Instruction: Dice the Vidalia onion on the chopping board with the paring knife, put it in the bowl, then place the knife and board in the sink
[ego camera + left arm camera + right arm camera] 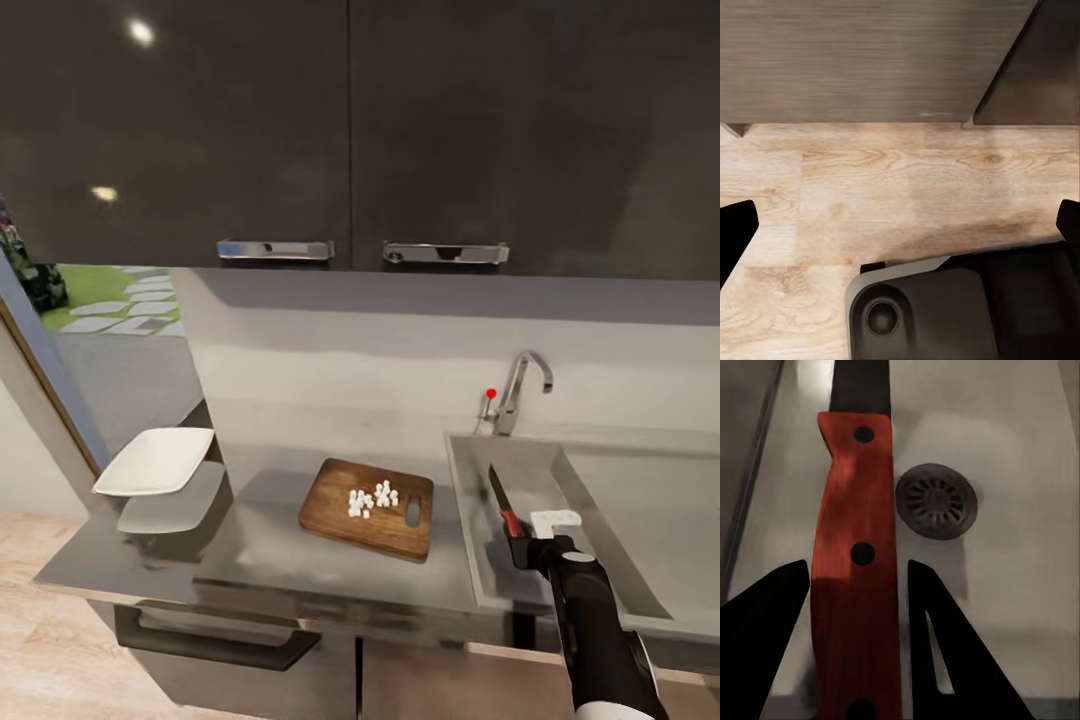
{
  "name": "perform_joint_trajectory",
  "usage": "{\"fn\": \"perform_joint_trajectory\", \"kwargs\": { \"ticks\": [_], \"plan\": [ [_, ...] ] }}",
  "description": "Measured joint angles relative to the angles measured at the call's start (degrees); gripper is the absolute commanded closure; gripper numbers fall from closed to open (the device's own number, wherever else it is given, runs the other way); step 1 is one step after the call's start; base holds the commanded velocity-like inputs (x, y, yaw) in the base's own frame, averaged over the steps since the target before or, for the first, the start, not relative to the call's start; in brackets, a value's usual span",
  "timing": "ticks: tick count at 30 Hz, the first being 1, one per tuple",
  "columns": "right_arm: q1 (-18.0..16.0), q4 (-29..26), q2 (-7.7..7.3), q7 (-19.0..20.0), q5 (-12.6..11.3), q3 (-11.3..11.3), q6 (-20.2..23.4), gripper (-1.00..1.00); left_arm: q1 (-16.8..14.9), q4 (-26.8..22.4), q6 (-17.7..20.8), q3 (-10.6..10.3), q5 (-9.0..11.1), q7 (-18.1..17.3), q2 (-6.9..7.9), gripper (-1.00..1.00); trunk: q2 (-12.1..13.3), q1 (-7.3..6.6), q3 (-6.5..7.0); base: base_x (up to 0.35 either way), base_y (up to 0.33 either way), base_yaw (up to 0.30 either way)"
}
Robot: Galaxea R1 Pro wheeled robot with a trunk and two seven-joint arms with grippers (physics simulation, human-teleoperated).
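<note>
The dark-brown chopping board (330, 510) lies on the grey countertop (250, 570), left of the sink (470, 540). Small white diced onion pieces (372, 499) sit in a cluster on the board. The white bowl (155, 461) stands at the counter's far left end. My right gripper (517, 540) is shut on the paring knife (503, 505), holding it over the sink basin with the blade pointing away. In the right wrist view the red handle (855, 555) sits between the dark fingers (945, 652), above the round drain (936, 500). My left gripper (900, 232) is open, low beside the base.
An angular steel faucet (520, 388) and a small red knob (490, 393) stand behind the sink. Dark upper cabinets (350, 130) hang above the backsplash. The left wrist view looks down on wood floor (907, 187), a cabinet front (870, 60) and the robot's dark base (960, 307).
</note>
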Motion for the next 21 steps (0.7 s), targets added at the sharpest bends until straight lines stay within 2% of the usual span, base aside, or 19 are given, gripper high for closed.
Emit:
{"fn": "perform_joint_trajectory", "kwargs": {
  "ticks": [5, 21],
  "plan": [
    [0.00, 0.32, -0.02, -0.25, -0.02, 0.06, -0.06, 1.00, 0.00, -0.01, 0.00, 0.01, 0.00, 0.00, 0.00, -1.00, 0.00, 0.02, -0.47, 0.135, -0.040, 0.000],
    [0.00, 3.11, 0.01, -0.24, -0.02, 0.18, -0.24, 1.00, 0.00, -0.41, -0.50, -0.06, 0.00, 0.00, 0.07, -1.00, 0.00, 0.02, -1.96, 0.003, -0.001, 0.000]
  ]
}}
